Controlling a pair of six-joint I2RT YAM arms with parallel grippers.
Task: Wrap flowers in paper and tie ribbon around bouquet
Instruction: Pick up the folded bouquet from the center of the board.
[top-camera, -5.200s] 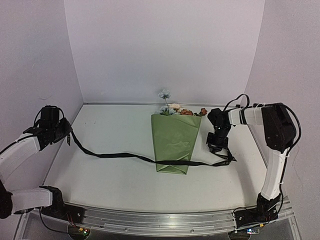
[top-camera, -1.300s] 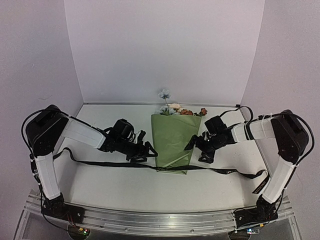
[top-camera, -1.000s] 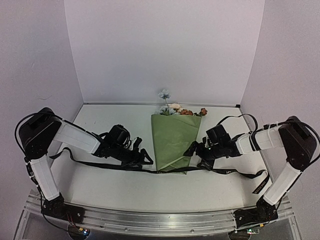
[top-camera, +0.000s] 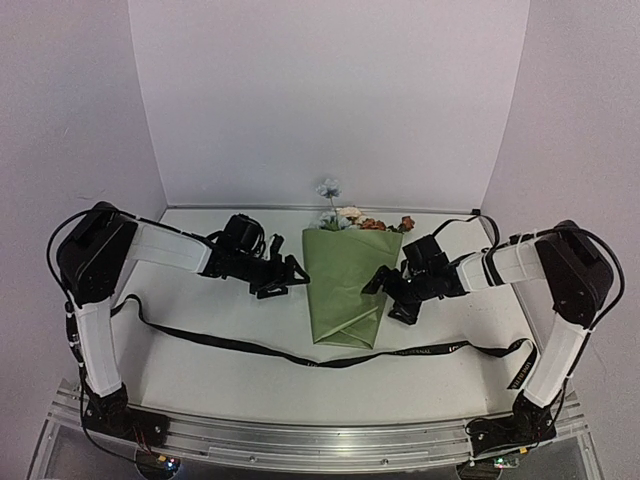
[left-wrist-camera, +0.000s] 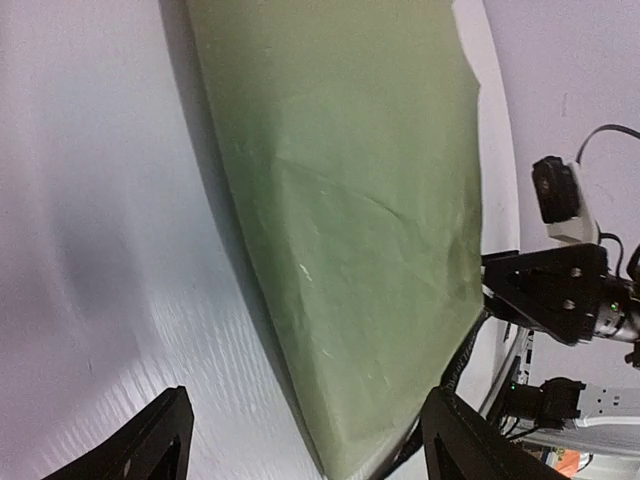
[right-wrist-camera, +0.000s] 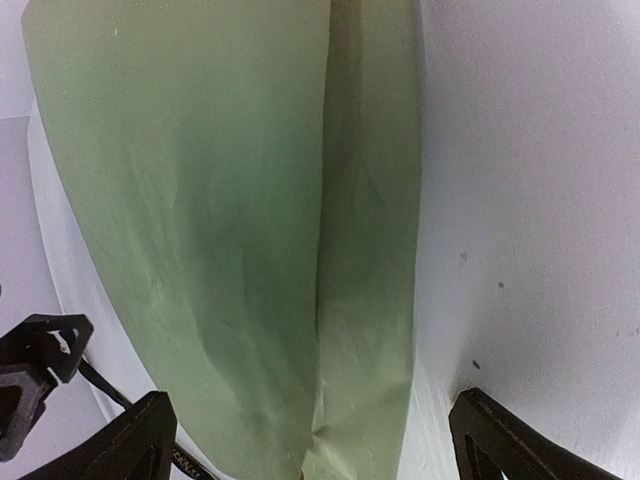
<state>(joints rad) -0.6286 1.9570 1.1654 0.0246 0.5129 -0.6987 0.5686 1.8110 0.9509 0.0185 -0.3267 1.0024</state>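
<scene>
Left gripper (top-camera: 287, 282) has its jaws spread wide w/ nothing in them, just beside the bouquet's (top-camera: 345, 305) left flank. Right gripper (top-camera: 386, 300) is the same, wide apart & empty, on the other flank.

Wrapping looks done: paper (top-camera: 350, 265) is folded into a cone round the flowers (top-camera: 350, 218). It lies approx mid-table (top-camera: 200, 300), blooms poking out twd the far edge, narrow end twd the near edge.

Tying looks not yet begun. Ribbon (top-camera: 230, 343) lies loose on the table, running from the left edge past the cone's tip to the near right corner, round nothing.

Count: 1 bouquet, 1 paper sheet, 1 ribbon, 2 grippers; blooms too small to count.
</scene>
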